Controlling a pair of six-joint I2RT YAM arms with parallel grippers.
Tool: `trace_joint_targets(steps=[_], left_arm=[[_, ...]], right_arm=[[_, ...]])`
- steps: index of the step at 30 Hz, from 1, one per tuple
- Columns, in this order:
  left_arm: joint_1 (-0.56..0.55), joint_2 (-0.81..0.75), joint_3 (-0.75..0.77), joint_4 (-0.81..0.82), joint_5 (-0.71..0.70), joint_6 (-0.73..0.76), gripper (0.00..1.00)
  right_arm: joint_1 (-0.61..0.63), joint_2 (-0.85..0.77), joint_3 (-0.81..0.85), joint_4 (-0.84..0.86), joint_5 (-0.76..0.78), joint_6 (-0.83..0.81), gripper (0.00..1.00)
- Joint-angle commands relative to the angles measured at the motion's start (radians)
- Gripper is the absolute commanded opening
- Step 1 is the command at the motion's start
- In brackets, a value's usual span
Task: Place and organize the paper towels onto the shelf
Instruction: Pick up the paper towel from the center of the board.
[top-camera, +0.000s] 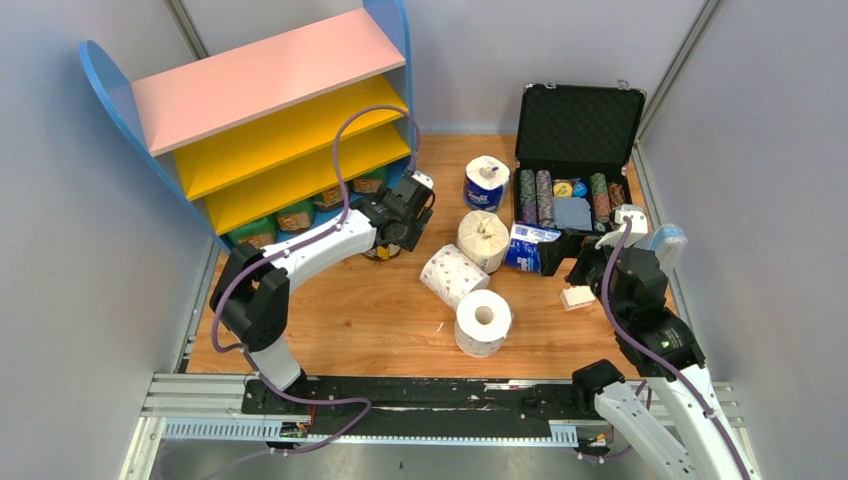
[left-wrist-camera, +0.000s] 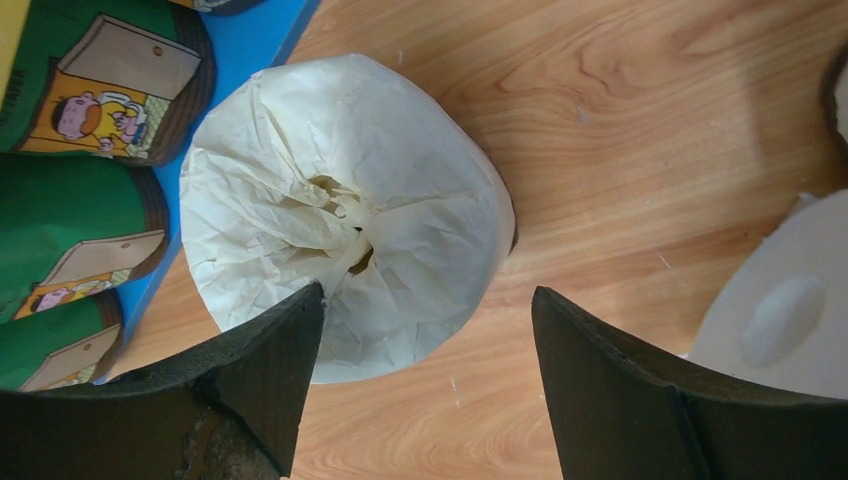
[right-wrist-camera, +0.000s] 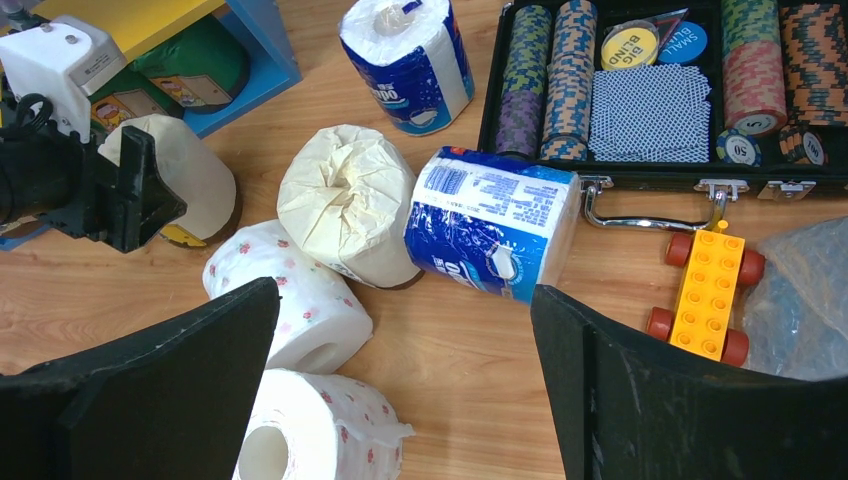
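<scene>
The shelf (top-camera: 262, 80) stands at the back left, with green-wrapped paper towels (top-camera: 296, 215) lined up in its bottom tier. My left gripper (top-camera: 400, 225) hangs by the shelf's right end over an upright cream-wrapped roll (left-wrist-camera: 345, 215). It is open (left-wrist-camera: 428, 290): the left finger overlaps the roll's near edge and the right finger stands apart from it. My right gripper (right-wrist-camera: 405, 288) is open and empty above bare table. Ahead of it lie a blue-white roll (right-wrist-camera: 495, 220), a cream roll (right-wrist-camera: 345, 200) and two flowered white rolls (right-wrist-camera: 300, 300). A second blue-white roll (top-camera: 487, 183) stands upright.
A black case (top-camera: 580, 125) with poker chips lies open at the back right. A yellow toy brick car (right-wrist-camera: 708, 292) and a plastic bag (right-wrist-camera: 800, 300) sit in front of it. A small cream block (top-camera: 577, 297) lies near my right arm. Grey walls close in both sides.
</scene>
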Motion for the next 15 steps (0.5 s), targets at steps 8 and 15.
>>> trace_joint_targets(steps=[8,15], left_arm=[[-0.028,0.065,0.048,0.029,-0.083,0.028,0.78],[-0.057,0.046,0.077,0.044,-0.114,0.052,0.78]], right_arm=[[0.004,-0.002,0.0,0.031,-0.015,0.005,1.0],[0.005,-0.001,-0.002,0.033,-0.016,0.005,1.0]])
